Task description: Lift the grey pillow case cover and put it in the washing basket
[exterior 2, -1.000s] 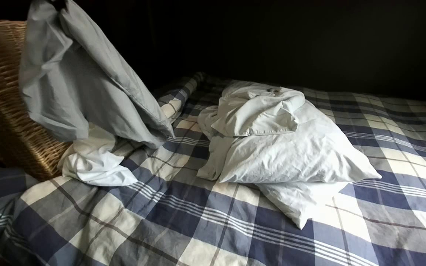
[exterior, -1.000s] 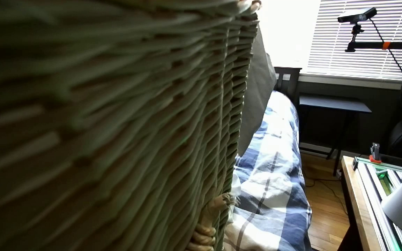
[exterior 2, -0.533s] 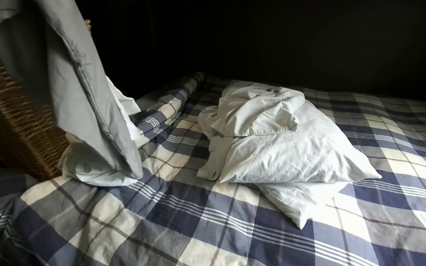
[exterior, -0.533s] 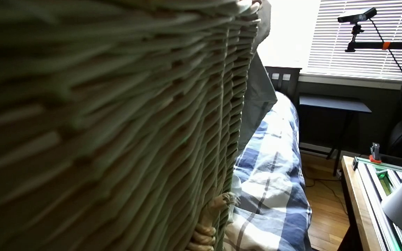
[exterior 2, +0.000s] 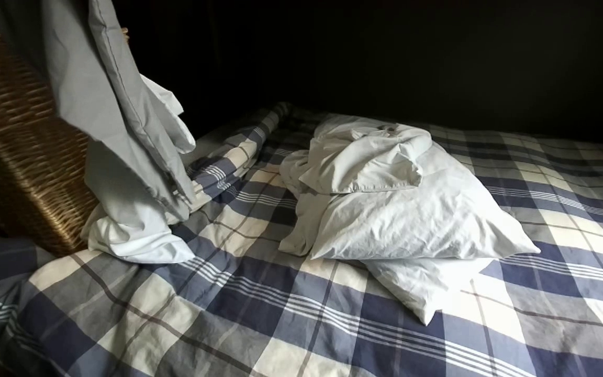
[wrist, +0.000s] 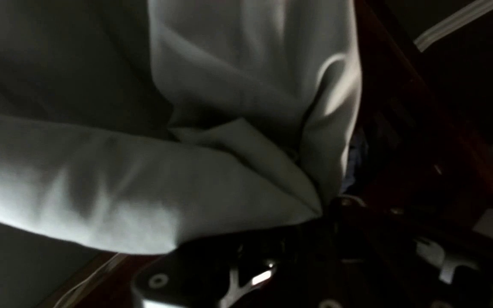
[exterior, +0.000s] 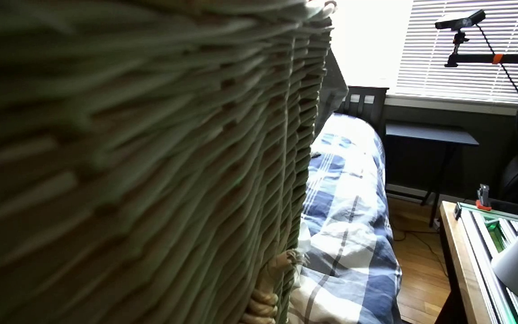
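- Wrist view: the end effector (wrist: pixel 328 215) is clenched on a small bunch of the grey pillow case (wrist: pixel 212 184), and folds run to that spot. I can't tell if the pinched bit is a corner or an edge.
- The case looks light, soft and floppy. I think it won't break, and cloth like this should not slip much.
- A good hold would be a thick bunch close to a corner, so the rest hangs long and thin. A tiny pinch might let go.
- In an exterior view, the case (exterior 2: pixel 123 104) hangs in front of the washing basket (exterior 2: pixel 24 136); the part that shows is outside it. Its low end is near the white cloth (exterior 2: pixel 139 241) on the bed (exterior 2: pixel 280 298), but I can't see if they touch. The white pillows (exterior 2: pixel 416 225) show well here too.
- In an exterior view, the basket (exterior: pixel 173 157) hides a lot, and just a grey bit of the case (exterior: pixel 331 90) peeks past its edge. The window blind (exterior: pixel 421 58) shows there.
- Both exterior views miss the end effector, and no view shows inside the basket.
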Controlling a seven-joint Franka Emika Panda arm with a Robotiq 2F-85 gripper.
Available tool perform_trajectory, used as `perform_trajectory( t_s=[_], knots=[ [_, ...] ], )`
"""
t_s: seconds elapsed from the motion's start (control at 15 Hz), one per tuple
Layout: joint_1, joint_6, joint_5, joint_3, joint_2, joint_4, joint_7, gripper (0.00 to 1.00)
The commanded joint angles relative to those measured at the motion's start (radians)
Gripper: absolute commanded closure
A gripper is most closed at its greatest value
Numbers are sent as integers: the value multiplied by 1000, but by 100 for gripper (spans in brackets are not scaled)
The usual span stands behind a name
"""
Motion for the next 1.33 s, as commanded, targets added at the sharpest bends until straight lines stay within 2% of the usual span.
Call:
perform_trajectory(
  t_s=[0.0,0.27,0.33,0.47,0.73,0.8,1.0,1.27],
  knots=[
    [268,59,52,-150,-106,-7,-169,100],
    [534,43,2,-350,-219,10,-295,100],
    [423,56,-98,-280,-148,-2,-133,98],
    [514,58,-111,-356,-194,-2,-174,98],
    [538,58,-115,-371,-213,-3,-185,100],
    [574,63,-148,-384,-226,9,-179,100],
    [749,117,-346,-439,-263,76,-165,100],
    [987,180,-550,-472,-296,160,-121,100]
  ],
)
